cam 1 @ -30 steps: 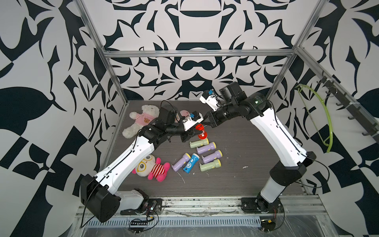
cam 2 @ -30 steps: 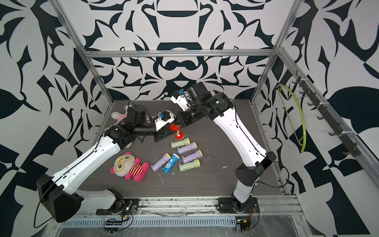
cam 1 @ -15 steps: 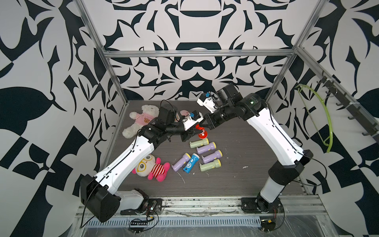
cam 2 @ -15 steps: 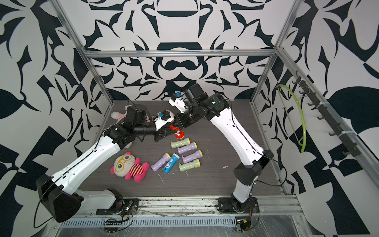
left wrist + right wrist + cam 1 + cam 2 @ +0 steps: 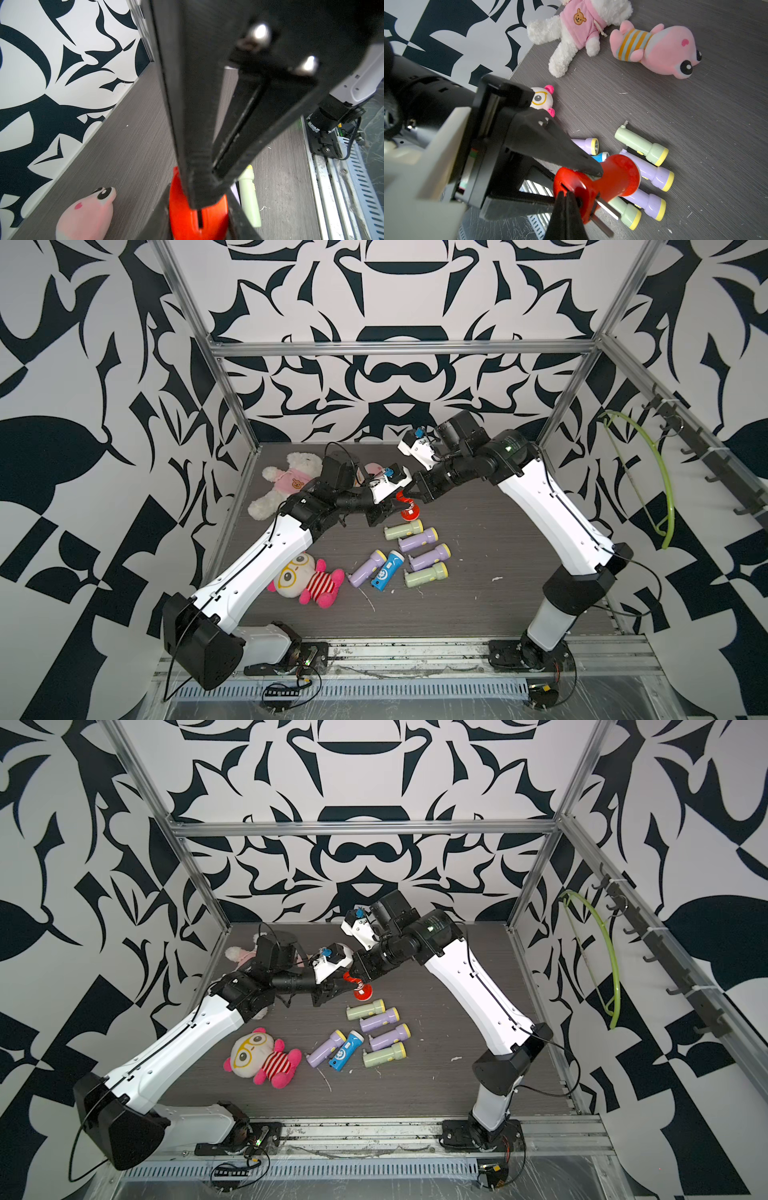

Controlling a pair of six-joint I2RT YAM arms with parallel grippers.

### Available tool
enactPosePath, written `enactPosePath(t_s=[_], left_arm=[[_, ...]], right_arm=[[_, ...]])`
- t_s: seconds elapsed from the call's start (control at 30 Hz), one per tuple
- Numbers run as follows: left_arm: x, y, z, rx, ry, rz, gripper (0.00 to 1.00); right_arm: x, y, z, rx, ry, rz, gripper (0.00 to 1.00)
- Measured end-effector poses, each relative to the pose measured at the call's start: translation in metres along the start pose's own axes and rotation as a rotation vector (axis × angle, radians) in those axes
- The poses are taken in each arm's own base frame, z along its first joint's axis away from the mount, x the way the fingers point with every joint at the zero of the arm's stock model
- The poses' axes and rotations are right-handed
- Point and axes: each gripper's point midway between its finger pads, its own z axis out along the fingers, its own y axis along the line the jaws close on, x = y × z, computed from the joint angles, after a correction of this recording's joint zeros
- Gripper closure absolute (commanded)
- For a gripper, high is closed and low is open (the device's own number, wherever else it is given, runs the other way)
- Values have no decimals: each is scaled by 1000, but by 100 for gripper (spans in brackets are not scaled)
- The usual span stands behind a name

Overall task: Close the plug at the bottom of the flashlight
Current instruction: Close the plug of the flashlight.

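Note:
My left gripper [image 5: 392,511] is shut on a red flashlight [image 5: 407,509] and holds it in the air over the back middle of the table, as both top views show. In the right wrist view the flashlight [image 5: 614,176] has its bottom end toward the camera. The plug [image 5: 608,207] is folded out, its two metal prongs standing off that end. My right gripper [image 5: 566,195] is shut with nothing in it, its tips pressed on the bottom end beside the plug. In the left wrist view the right gripper [image 5: 199,202] hides most of the flashlight [image 5: 188,216].
Several green, purple and blue flashlights [image 5: 417,540] lie on the table just below the held one. A white bear [image 5: 286,483] and a pink plush [image 5: 660,47] lie at the back left. A doll with yellow glasses [image 5: 307,580] lies under the left arm.
The right arm has edged left, bringing its shut gripper onto the flashlight's bottom end. The left gripper and the flashlight have hardly moved.

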Motion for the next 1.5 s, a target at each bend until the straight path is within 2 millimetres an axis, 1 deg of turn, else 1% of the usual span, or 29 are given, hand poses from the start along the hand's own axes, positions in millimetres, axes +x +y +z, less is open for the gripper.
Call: enactPosePath(t_s=[0.27, 0.43, 0.8, 1.3, 1.5], left_arm=[[0, 0, 0, 0, 0, 0, 100], [0, 0, 0, 0, 1, -1, 100], [2, -1, 0, 3, 6, -4, 100], [13, -3, 4, 20, 46, -33, 100], [21, -3, 4, 18, 78, -53, 100]], right_arm=[[-1, 0, -3, 6, -8, -2, 100], [-2, -4, -6, 19, -17, 2, 100], [0, -3, -2, -2, -9, 10, 100], [8, -6, 11, -37, 26, 38, 100], [10, -6, 20, -59, 37, 57, 100]])
